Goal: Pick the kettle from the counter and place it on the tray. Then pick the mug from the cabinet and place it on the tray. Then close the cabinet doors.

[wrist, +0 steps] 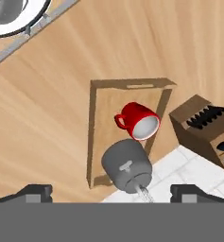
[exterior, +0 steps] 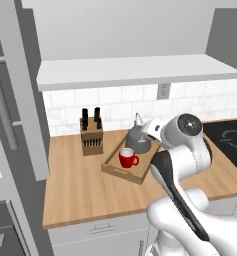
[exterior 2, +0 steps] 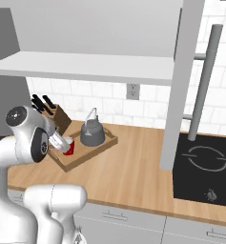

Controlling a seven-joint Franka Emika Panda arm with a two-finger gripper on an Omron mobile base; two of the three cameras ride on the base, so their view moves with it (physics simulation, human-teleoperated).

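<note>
kettle (wrist: pixel 126 164) and mug (wrist: pixel 140 122) side by side on tray (wrist: pixel 95 127) | tray on surface (exterior: pixel 85 187) | gripper (wrist: pixel 111 193) above, fingers apart, empty

Matt grey metal kettle (wrist: pixel 126 164); pale wood tray (wrist: pixel 97 124); glossy red mug (wrist: pixel 138 121).

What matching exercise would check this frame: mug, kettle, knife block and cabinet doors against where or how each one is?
Things:
1. mug
2. kettle
3. knife block
4. cabinet doors

Places or states:
A. on the counter beside the tray, not in it
B. standing open
C. in the tray, red, nearer the slotted end wall seen in the hand view
D. in the tray, dark grey, at the end by the tiled wall

Pairs: 1-C, 2-D, 3-A, 4-B
</note>
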